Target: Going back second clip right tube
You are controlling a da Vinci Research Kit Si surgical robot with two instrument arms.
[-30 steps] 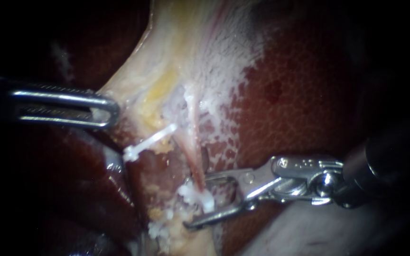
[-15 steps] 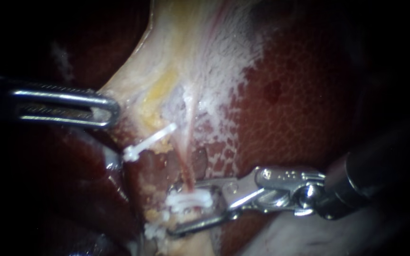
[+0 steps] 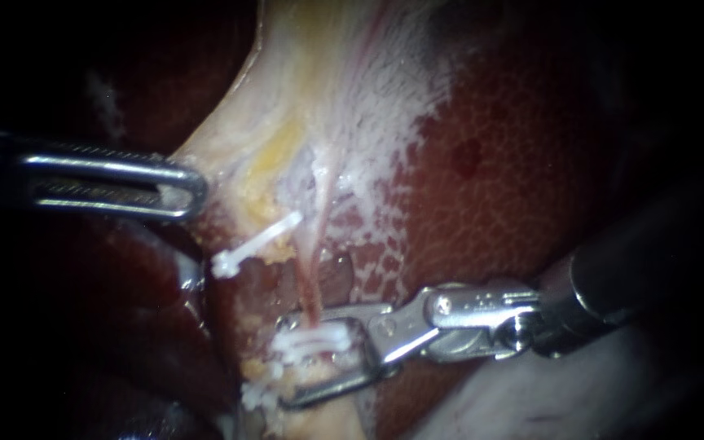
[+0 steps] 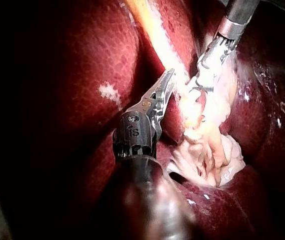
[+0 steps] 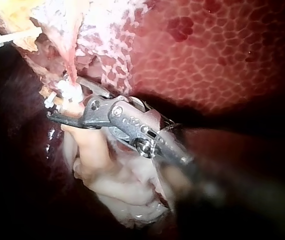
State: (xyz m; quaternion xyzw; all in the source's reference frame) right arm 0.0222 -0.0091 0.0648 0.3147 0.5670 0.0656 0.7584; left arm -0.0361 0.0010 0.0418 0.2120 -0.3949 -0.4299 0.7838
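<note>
- The right instrument [image 3: 283, 363] is a slender steel shaft entering from 4 o'clock. Its two slim jaws stand wide apart and grip nothing, one above and one below the clip.
- The small white plastic clip [image 3: 317, 342] is at 6 o'clock in the endoscope view. It lies between those parted jaws, closed across the right tube, close under the upper jaw and apart from the lower.
- Handling, as a judgement: the clip looks light, stiff and latched. It needs no hold, and a jaw snagging it could drag it off.
- The thin, pink, glistening right tube [image 3: 313, 285] is probably soft, slippery and easily torn, so it is best left untouched.
- Axes: the tube runs from 12 to 6 o'clock. The clip's long axis crosses it, roughly from 9 to 3 o'clock.
- The other white clip [image 3: 254, 244] sits toward 11 o'clock of the first, well apart.
- The left instrument [image 3: 193, 191], with slotted steel jaws, is at 9 o'clock. The jaws are closed on the edge of the pale yellowish sheet of tissue [image 3: 303, 98], which looks taut.
- The mottled dark-red liver [image 3: 490, 204] fills 1 to 4 o'clock.
</note>
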